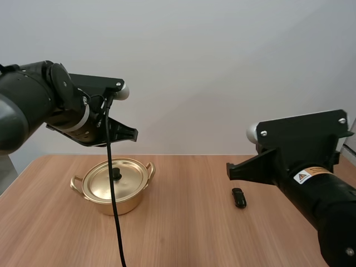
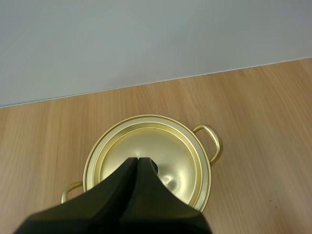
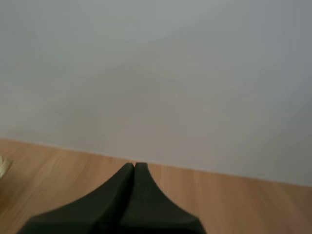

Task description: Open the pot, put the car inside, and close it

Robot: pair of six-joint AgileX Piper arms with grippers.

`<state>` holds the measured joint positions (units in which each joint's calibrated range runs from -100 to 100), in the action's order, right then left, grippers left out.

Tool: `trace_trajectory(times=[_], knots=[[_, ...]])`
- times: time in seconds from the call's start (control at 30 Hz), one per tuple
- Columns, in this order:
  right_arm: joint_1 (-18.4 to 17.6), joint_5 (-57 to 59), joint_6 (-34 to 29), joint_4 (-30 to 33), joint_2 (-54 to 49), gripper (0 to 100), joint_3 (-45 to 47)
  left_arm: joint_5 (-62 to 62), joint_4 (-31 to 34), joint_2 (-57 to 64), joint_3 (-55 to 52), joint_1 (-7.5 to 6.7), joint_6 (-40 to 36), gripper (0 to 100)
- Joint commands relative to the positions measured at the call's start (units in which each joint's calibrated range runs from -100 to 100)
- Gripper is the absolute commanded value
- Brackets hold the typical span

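Pale grey wall [image 1: 222,67] backs a wooden worktop [image 1: 183,239], and from where I stand the two arms hang over it with some air beneath them. Toward the left side of the worktop sits a gold-coloured pot [image 1: 123,207] with its lid [image 1: 105,183] on, seated flat inside the rim, a small dark knob [image 1: 116,174] at the lid's centre and a looped handle [image 1: 149,168] sticking out at either side. The left gripper [image 2: 138,160] hovers above the pot, clear of the lid and touching nothing; its two black fingers lie pressed together into one dark wedge, closed on nothing, and seen from its own wrist the tip lines up over the knob. The car [image 1: 238,197], a small black toy, lies on the bare wood well to the right of the pot, outside it, with nothing touching it. The right gripper [image 3: 134,165] is raised over that side of the worktop, above and a little in front of the car, its fingers likewise closed flat against each other with nothing between them, pointing out over the wood toward the wall.
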<state>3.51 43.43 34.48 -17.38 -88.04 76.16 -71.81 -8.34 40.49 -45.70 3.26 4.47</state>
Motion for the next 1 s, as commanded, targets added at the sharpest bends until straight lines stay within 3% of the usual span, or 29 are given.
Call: trace_trajectory(times=[0.0, 0.33, 0.67, 0.8, 0.97], knots=[[0.0, 3.9, 0.0, 0.0, 2.7, 0, -0.1, 0.6, 0.0, -1.6, 0.0, 0.00, 0.0, 0], [0.0, 5.1, 0.0, 0.0, 1.7, 0, -0.1, 13.3, -0.1, -7.3, 0.0, 0.00, 4.0, 0], [0.0, 6.7, 2.4, 3.7, -8.6, 0, -0.8, 11.5, 1.5, -9.2, 0.0, 0.00, 4.0, 0], [0.0, 7.5, 2.4, 3.6, -10.3, 0, -0.8, 7.4, 1.5, -11.6, 0.0, 0.00, 4.2, 19], [0.0, 7.5, 2.4, 3.5, -10.3, 0, -0.8, 2.7, 1.5, -14.0, 0.0, 0.00, 4.2, 61]])
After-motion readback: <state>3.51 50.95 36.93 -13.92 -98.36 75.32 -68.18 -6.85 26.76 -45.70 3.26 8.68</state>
